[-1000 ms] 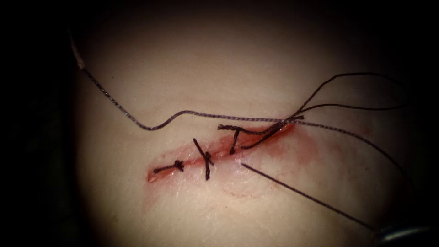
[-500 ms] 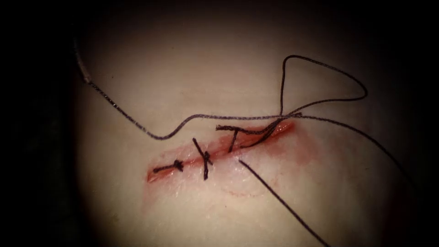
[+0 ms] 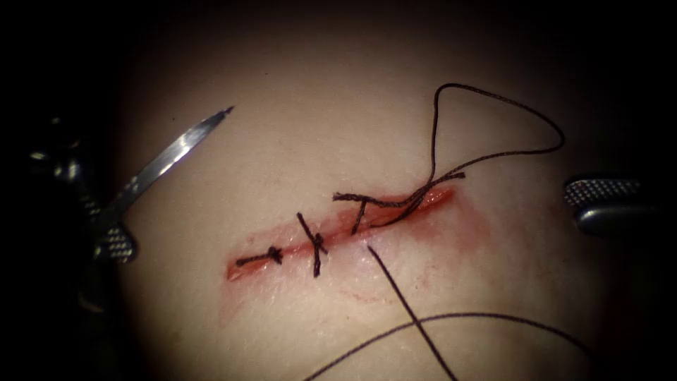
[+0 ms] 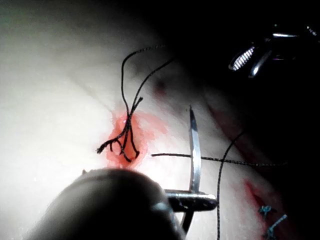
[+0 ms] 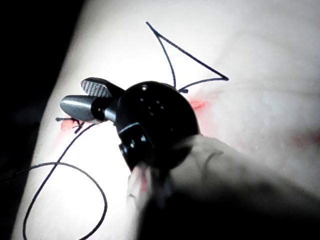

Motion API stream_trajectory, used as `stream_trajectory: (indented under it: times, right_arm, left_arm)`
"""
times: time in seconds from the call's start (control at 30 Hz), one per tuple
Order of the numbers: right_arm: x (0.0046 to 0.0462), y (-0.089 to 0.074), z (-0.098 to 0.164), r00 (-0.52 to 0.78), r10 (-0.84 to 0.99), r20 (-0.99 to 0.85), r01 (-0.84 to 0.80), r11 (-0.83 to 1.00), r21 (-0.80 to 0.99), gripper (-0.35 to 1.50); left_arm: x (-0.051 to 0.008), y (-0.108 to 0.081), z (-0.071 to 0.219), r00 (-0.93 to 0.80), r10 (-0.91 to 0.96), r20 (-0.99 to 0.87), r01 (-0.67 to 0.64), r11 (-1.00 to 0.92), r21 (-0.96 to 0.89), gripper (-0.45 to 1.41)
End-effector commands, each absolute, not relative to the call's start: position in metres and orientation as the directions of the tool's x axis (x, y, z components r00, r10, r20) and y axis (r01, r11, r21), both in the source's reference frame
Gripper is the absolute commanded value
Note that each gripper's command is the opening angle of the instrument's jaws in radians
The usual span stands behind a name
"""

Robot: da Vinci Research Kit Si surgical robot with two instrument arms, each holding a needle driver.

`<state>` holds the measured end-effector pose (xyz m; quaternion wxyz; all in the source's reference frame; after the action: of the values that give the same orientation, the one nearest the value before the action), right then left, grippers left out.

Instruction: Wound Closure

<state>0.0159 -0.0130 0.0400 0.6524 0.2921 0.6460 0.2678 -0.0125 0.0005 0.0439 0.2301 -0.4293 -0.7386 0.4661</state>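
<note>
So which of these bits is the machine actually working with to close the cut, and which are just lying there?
In use:
- left tool, jaws shut on the needle near its rear end, off the tissue, left of the cut
- right tool, jaws open, holding nothing
- thread looping from the cut
- tissue

Lying about:
- finished stitches
- red fluid

My left end effector [image 4: 192, 201] gripped the needle [image 4: 194, 150] low on its curve, its point standing free above the tissue [image 4: 55, 100]. Thread [image 4: 131, 107] looped out of the red cut [image 4: 127, 137]. My right end effector [image 4: 250, 57] hung open beyond.
</note>
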Motion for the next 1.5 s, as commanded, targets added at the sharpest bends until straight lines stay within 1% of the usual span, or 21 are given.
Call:
stream_trajectory:
  times: [0.03,0.07,0.1,0.17,0.2,0.27,0.3,0.33,0.4,0.43,0.47,0.5,0.67,0.73,0.77,0.8,0.83,0.93,1.07,1.3,1.5]
  right_arm:
    - [0.0171,-0.014,0.041,0.029,0.715,-0.699,0.041,0.697,0.716,0.02]
    - [0.0184,-0.015,0.043,0.061,0.649,-0.758,0.073,0.755,0.652,-0.11]
    - [0.0195,-0.016,0.044,0.086,0.599,-0.796,0.081,0.793,0.604,-0.11]
    - [0.0202,-0.017,0.045,0.102,0.555,-0.826,0.089,0.822,0.563,-0.03]
    - [0.022,-0.018,0.046,0.118,0.459,-0.88,0.102,0.876,0.471,0.04]
    - [0.0234,-0.019,0.047,0.116,0.351,-0.929,0.114,0.925,0.364,0.27]
    - [0.024,-0.019,0.048,0.111,0.315,-0.943,0.12,0.937,0.327,0.51]
    - [0.0245,-0.019,0.048,0.096,0.222,-0.97,0.134,0.963,0.234,0.59]
    - [0.0251,-0.019,0.048,0.073,0.101,-0.992,0.151,0.982,0.111,0.95]
    - [0.0253,-0.019,0.048,0.04,-0.043,-0.998,0.163,0.986,-0.036,0.96]
    - [0.0253,-0.019,0.048,0.04,-0.043,-0.998,0.163,0.986,-0.036,0.96]
    - [0.0261,-0.019,0.048,0.034,-0.14,-0.99,0.166,0.977,-0.133,1.01]
    - [0.0282,-0.018,0.048,0.048,-0.194,-0.98,0.137,0.973,-0.186,1.01]
    - [0.0289,-0.018,0.048,0.052,-0.198,-0.979,0.134,0.973,-0.19,0.93]
    - [0.0291,-0.019,0.049,0.054,-0.204,-0.977,0.139,0.971,-0.195,0.69]
    - [0.0291,-0.019,0.049,0.054,-0.204,-0.977,0.139,0.971,-0.195,0.69]
    - [0.0283,-0.02,0.049,0.119,-0.05,-0.992,0.185,0.982,-0.027,-0.35]
    - [0.0268,-0.021,0.048,0.227,0.026,-0.974,0.233,0.969,0.081,-0.35]
    - [0.022,-0.02,0.044,0.285,0.293,-0.913,0.129,0.932,0.339,-0.35]
    - [0.0148,-0.016,0.036,0.279,0.402,-0.872,0.091,0.893,0.44,-0.35]
    - [0.0079,-0.012,0.032,0.289,0.445,-0.848,-0.02,0.888,0.459,-0.35]
  left_arm:
    - [-0.013,0.0,0.044,-0.526,0.849,-0.061,0.418,0.195,-0.887,-0.45]
    - [-0.0134,0.0,0.044,-0.544,0.836,-0.069,0.416,0.197,-0.888,-0.45]
    - [-0.0135,0.0,0.044,-0.547,0.834,-0.07,0.415,0.198,-0.888,-0.45]
    - [-0.0136,0.0,0.044,-0.546,0.835,-0.068,0.415,0.199,-0.888,-0.45]
    - [-0.0136,0.0,0.045,-0.546,0.835,-0.066,0.413,0.201,-0.888,-0.45]
    - [-0.0135,0.0,0.045,-0.545,0.836,-0.063,0.412,0.202,-0.889,-0.45]
    - [-0.0135,0.0,0.045,-0.543,0.837,-0.061,0.411,0.202,-0.889,-0.45]
    - [-0.0135,0.0,0.045,-0.544,0.837,-0.059,0.41,0.204,-0.889,-0.45]
    - [-0.0135,0.0,0.045,-0.541,0.839,-0.055,0.41,0.205,-0.889,-0.45]
    - [-0.0135,0.001,0.045,-0.537,0.842,-0.051,0.409,0.208,-0.888,-0.45]
    - [-0.0135,0.001,0.045,-0.537,0.842,-0.051,0.409,0.208,-0.888,-0.45]
    - [-0.0137,0.001,0.045,-0.531,0.846,-0.044,0.41,0.21,-0.888,-0.45]
    - [-0.014,0.001,0.045,-0.529,0.848,-0.037,0.408,0.216,-0.887,-0.45]
    - [-0.014,0.001,0.045,-0.532,0.846,-0.038,0.407,0.217,-0.887,-0.45]
    - [-0.0141,0.001,0.045,-0.533,0.845,-0.037,0.407,0.217,-0.887,-0.45]
    - [-0.0141,0.001,0.045,-0.533,0.845,-0.037,0.407,0.217,-0.887,-0.45]
    - [-0.0141,0.001,0.045,-0.537,0.843,-0.039,0.406,0.218,-0.888,-0.45]
    - [-0.0141,0.001,0.045,-0.538,0.842,-0.038,0.405,0.219,-0.888,-0.45]
    - [-0.0141,0.001,0.045,-0.538,0.842,-0.036,0.405,0.22,-0.888,-0.45]
    - [-0.0141,0.001,0.045,-0.541,0.84,-0.037,0.404,0.221,-0.888,-0.45]
    - [-0.0141,0.001,0.045,-0.539,0.841,-0.036,0.404,0.222,-0.887,-0.45]
